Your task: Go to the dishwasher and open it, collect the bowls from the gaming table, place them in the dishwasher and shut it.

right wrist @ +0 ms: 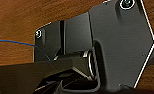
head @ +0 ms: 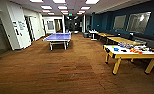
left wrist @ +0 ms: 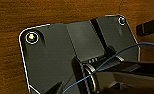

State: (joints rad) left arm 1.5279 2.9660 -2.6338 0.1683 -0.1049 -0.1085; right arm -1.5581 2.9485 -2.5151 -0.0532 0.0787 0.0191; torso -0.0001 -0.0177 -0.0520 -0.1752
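Two small bowls, one lime green [head: 112,47] and one bright blue [head: 116,49], sit close together on the white top of the gaming table [head: 110,48] at the right of the head view, near the table's left end. Yellow legs [head: 116,65] carry the long, narrow top, and a scatter of colourful items [head: 136,50], too blurred to identify, covers its far right portion. A row of further yellow-edged tables [head: 123,40] runs behind it along the dark blue wall [head: 103,22] with its glazed panels. Left of centre in the frame, farther back, stands a blue table-tennis table [head: 58,37] on the brown carpet [head: 68,70], which fills the lower half of the frame. White walls and doorways [head: 20,27] line the left side, and ceiling lights [head: 60,6] recede down the corridor at upper centre. Both wrist views look down on the same brown carpet past dark robot housing, with a thin blue cable [left wrist: 113,58] crossing the left wrist view; whether either gripper's fingers are clenched or released cannot be told.
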